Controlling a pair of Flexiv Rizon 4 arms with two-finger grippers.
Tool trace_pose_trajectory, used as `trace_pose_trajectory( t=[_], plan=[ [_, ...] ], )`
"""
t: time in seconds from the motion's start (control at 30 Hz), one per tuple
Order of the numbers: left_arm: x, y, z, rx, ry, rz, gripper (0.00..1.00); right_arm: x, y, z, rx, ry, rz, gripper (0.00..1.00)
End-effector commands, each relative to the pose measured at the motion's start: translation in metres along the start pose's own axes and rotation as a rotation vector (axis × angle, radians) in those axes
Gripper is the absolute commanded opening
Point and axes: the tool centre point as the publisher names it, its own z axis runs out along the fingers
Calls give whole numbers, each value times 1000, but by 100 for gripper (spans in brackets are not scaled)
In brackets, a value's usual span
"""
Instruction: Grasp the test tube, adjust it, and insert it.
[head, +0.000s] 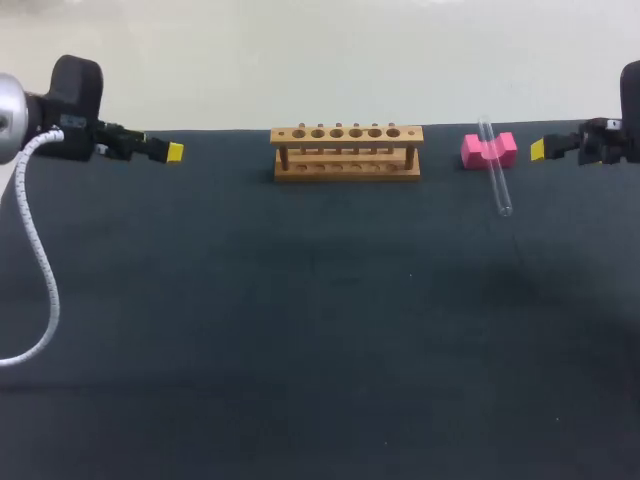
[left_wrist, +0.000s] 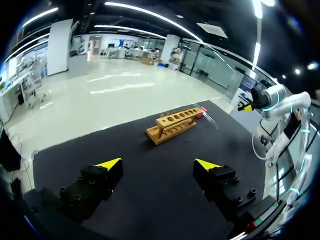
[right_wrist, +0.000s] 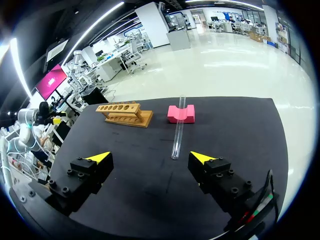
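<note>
A clear glass test tube lies tilted across a pink notched block, its lower end resting on the black table. The wooden rack with a row of holes stands at the back middle. My right gripper hovers open just right of the pink block; in its wrist view the test tube and the block lie ahead of its open fingers. My left gripper is at the far left, open, with the rack and the tube far ahead of it.
A white coiled cable hangs from my left arm over the table's left side. The black table top spreads wide in front of the rack.
</note>
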Motion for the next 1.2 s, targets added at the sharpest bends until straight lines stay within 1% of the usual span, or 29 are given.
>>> trace_pose_trajectory(
  t=[0.03,0.13,0.23,0.3,0.43,0.57,0.7,0.8,1.03,1.2],
  plan=[
    [-3,15,14,188,-65,65,100,0,0,0,1,0,-1,100],
    [-8,21,20,257,-83,122,100,0,0,0,1,0,-1,100],
    [-10,27,28,300,-96,178,100,0,0,0,1,0,-1,100],
    [-12,30,35,313,-110,224,100,0,0,0,1,0,-1,100],
    [-16,35,44,383,-131,270,100,0,0,0,1,0,-1,100],
    [-18,40,56,433,-151,299,100,0,0,0,1,0,-1,100],
    [-18,43,67,472,-170,362,100,0,0,0,1,0,-1,100],
    [-19,45,76,491,-173,403,100,0,0,0,1,0,-1,100],
    [-21,49,93,535,-186,435,100,0,0,0,1,0,-1,100],
    [-21,50,107,517,-196,440,100,0,0,0,1,0,-1,100]
  ],
)
